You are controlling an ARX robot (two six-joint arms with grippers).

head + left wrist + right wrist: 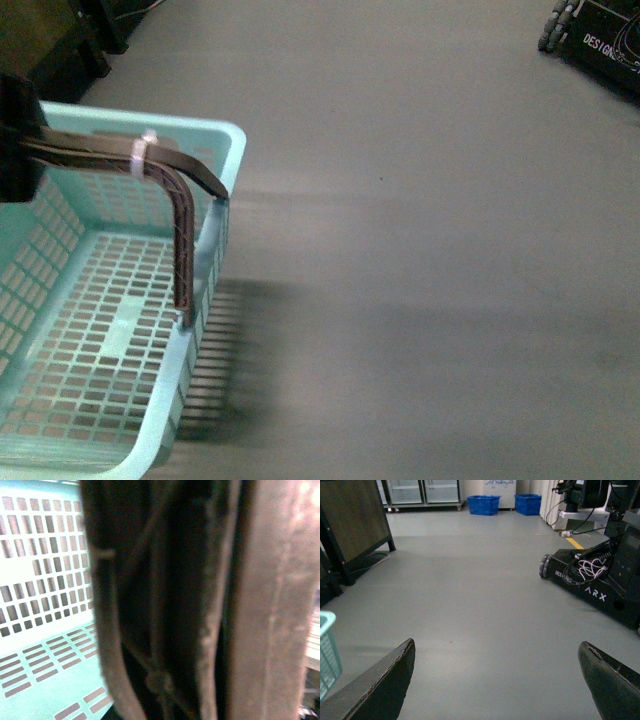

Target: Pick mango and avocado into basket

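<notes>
The light teal basket (215,140) fills the lower left of the front view, with nothing on its slotted floor. Its brown handle (185,240), with a white clip (143,152), stands raised. My left gripper (15,130), a dark shape at the left edge, is shut on that handle. The left wrist view is filled by the handle (270,605) up close, with the basket's teal wall (45,555) behind it. My right gripper (497,680) is open over bare grey floor, nothing between its fingers (390,680). A basket corner (327,645) shows there. The mango and avocado are out of view.
Two blue crates (484,504) stand against the far wall by glass-door cabinets. Another black robot base (600,587) with cables sits to one side, and its wheeled corner (605,40) also shows in the front view. A wooden board on a stand (350,520) is opposite.
</notes>
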